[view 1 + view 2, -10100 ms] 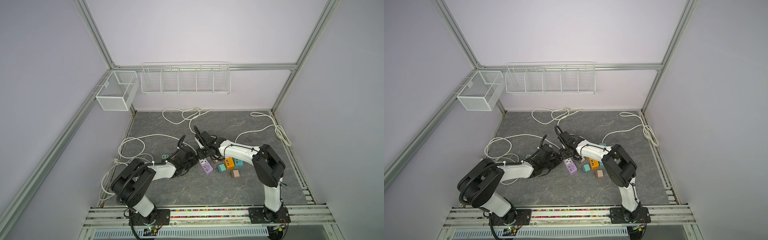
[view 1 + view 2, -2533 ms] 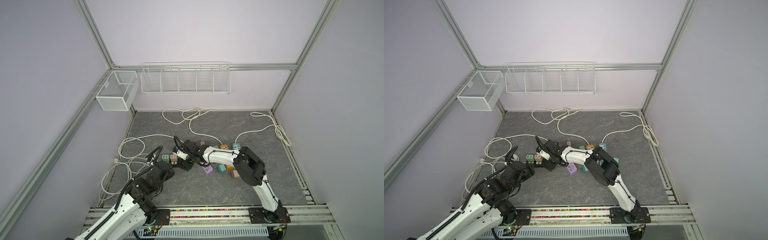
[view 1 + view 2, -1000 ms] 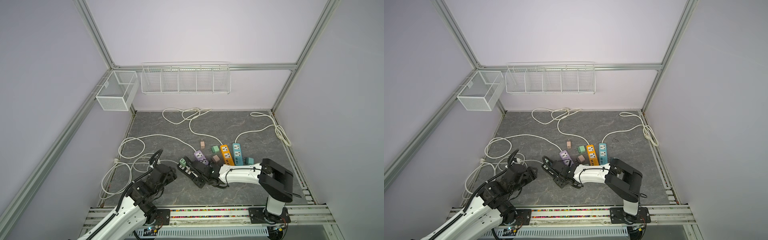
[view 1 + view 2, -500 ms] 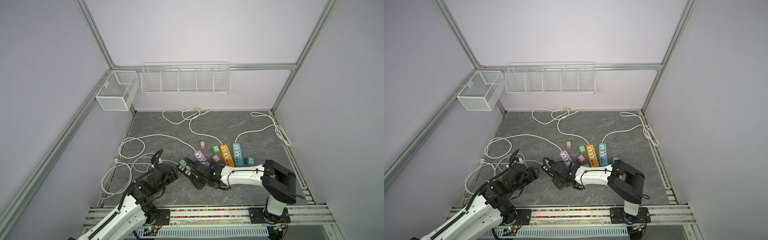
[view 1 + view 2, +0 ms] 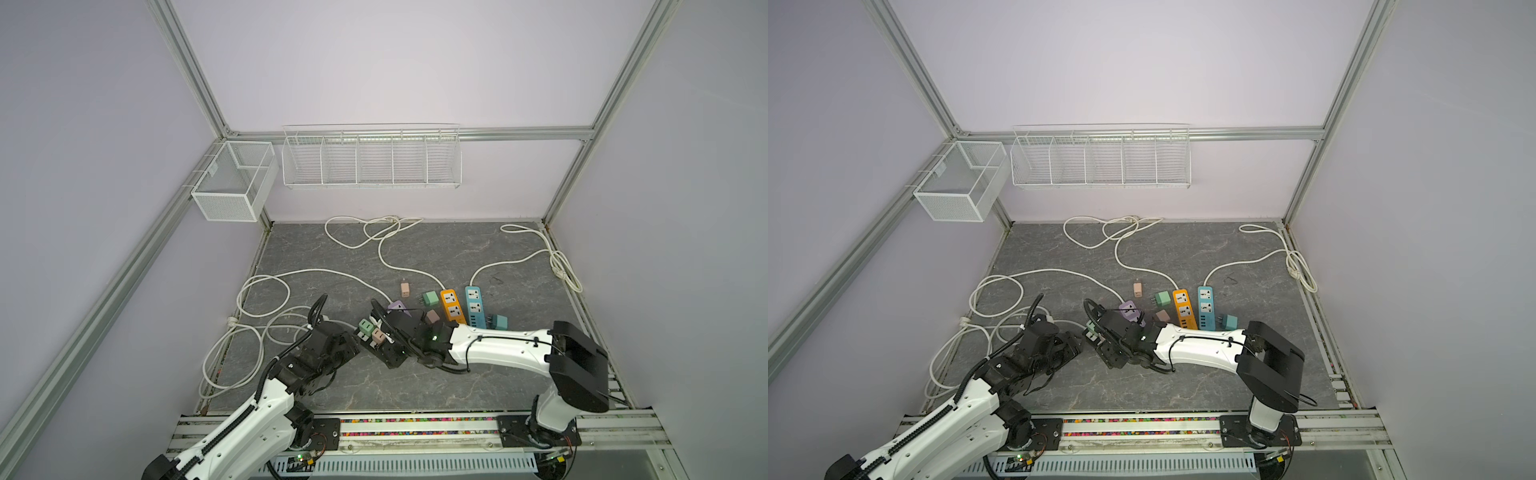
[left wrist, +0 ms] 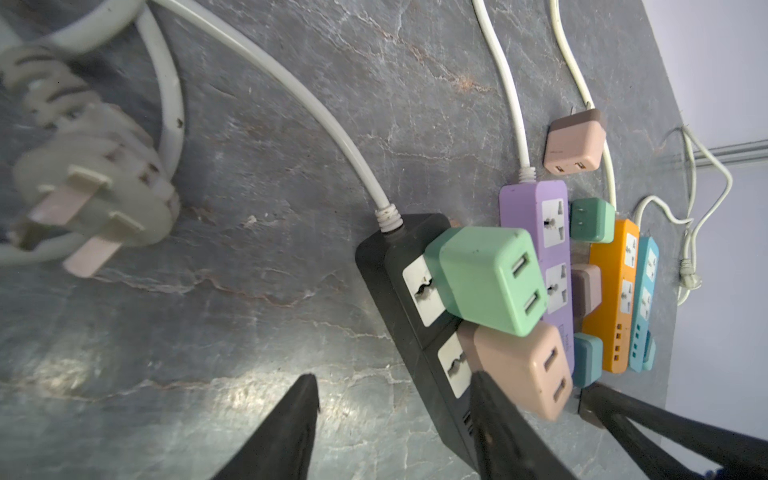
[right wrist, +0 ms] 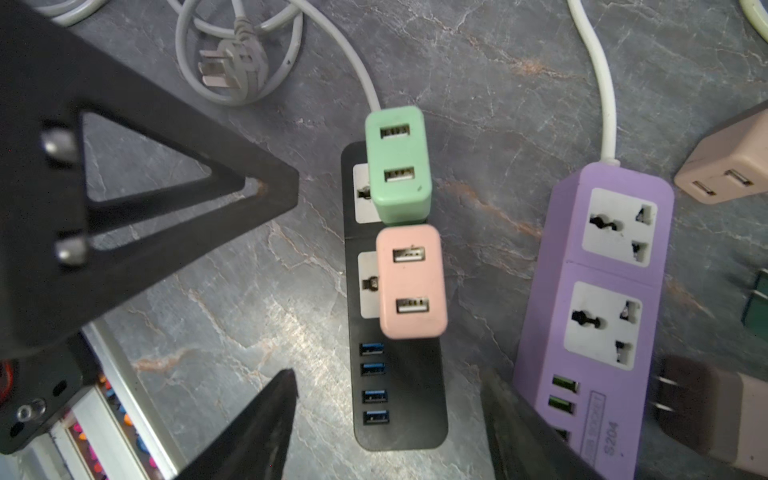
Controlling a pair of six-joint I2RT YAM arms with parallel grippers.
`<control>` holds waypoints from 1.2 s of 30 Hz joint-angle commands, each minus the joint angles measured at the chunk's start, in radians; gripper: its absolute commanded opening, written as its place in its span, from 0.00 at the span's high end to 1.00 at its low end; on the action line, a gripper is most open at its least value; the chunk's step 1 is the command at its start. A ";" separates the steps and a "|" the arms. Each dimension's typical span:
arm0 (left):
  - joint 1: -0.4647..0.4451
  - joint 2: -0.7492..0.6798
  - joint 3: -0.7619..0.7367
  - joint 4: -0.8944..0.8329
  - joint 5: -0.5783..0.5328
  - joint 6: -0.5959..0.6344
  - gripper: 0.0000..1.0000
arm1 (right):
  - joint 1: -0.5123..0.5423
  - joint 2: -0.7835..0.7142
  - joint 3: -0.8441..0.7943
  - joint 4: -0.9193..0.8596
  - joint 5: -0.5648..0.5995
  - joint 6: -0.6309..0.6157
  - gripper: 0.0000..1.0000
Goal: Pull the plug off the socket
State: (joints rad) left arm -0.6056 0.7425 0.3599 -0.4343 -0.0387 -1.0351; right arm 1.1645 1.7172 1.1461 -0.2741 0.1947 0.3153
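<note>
A black socket strip (image 5: 384,356) (image 7: 399,432) lies near the table's front, with a green plug (image 5: 365,327) (image 7: 399,166) and a pink plug (image 5: 377,336) (image 7: 411,282) standing in its sockets. My right gripper (image 7: 388,374) hangs open over the strip's USB end, one finger on each side, not touching it. My left gripper (image 6: 393,376) (image 5: 353,338) is open at the strip's left side. One of its fingers (image 6: 494,415) lies by the pink plug (image 6: 519,370), the other over bare floor. The green plug (image 6: 482,278) stands free of both grippers.
A purple strip (image 7: 598,291), an orange strip (image 5: 453,306) and a blue strip (image 5: 475,306) lie just behind, with loose plug cubes among them. White cables (image 5: 266,332) coil at the left. Wire baskets (image 5: 370,160) hang on the back and left walls.
The black strip with its two plugs has been dragged from the middle left to the front centre. Over the last second my right jaws spread wider and my left jaws narrowed a little.
</note>
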 commanded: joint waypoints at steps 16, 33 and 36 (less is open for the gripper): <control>0.034 0.155 -0.044 0.219 0.120 0.010 0.53 | -0.055 0.146 0.131 -0.046 -0.042 -0.065 0.43; 0.034 0.236 -0.072 0.308 0.163 0.019 0.64 | -0.058 0.218 0.178 -0.048 -0.052 -0.103 0.54; 0.033 0.244 -0.064 0.300 0.168 0.025 0.65 | -0.058 0.226 0.177 -0.046 -0.052 -0.105 0.56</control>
State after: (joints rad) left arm -0.5758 0.9787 0.3008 -0.1532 0.1215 -1.0256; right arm 1.1130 1.9255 1.3056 -0.3130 0.1551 0.2310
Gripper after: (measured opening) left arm 0.349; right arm 0.449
